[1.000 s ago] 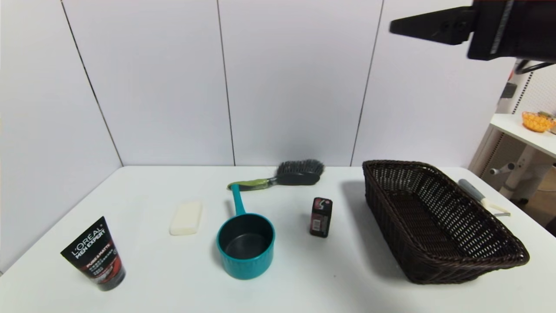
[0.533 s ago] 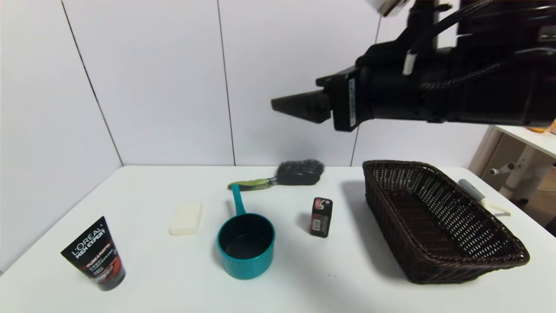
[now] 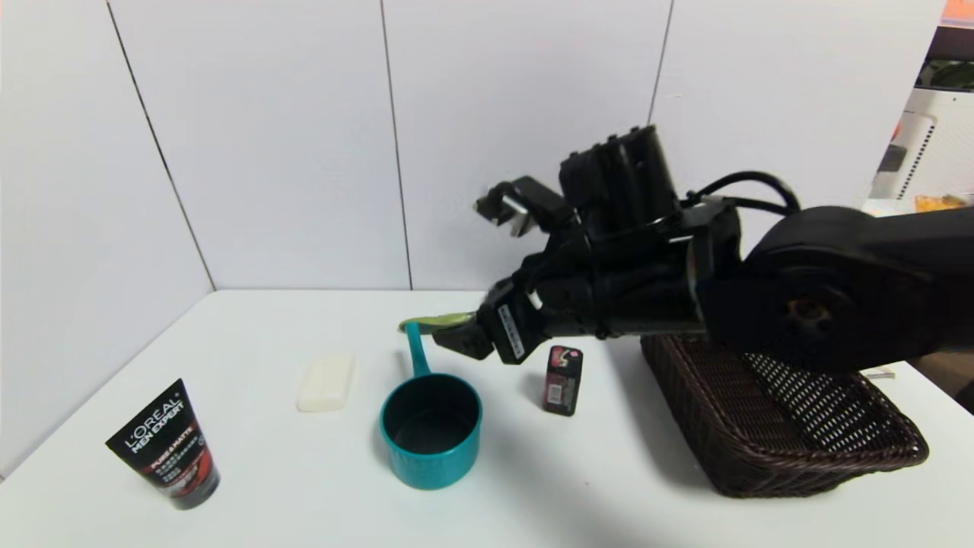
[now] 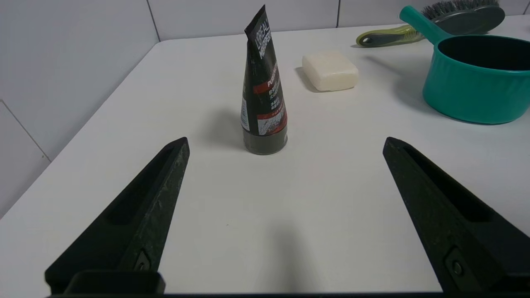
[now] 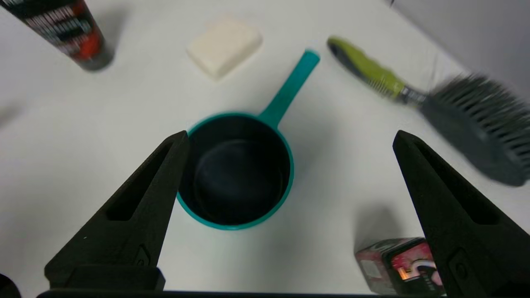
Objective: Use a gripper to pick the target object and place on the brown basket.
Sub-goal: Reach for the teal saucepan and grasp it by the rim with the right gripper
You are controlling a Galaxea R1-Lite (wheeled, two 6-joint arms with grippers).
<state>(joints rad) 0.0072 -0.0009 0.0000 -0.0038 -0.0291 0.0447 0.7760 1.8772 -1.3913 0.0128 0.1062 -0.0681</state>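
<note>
While the right gripper [image 3: 460, 341] hangs above the table [image 3: 251, 320], jaws spread wide and holding nothing, the pan [image 3: 431, 429] sits upright below it.
The pan's handle [image 3: 415, 350] points toward the brush [image 5: 422, 101]; soap [image 3: 326, 381] lies to its left, a small box [image 3: 562, 380] to its right, the basket [image 3: 784, 426] farther right. The left gripper [image 4: 285, 142], also wide open and empty, is low near the tube [image 4: 263, 89].

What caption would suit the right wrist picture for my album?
Open right end effector hovering above the teal saucepan, with brush and soap bar nearby.
</note>
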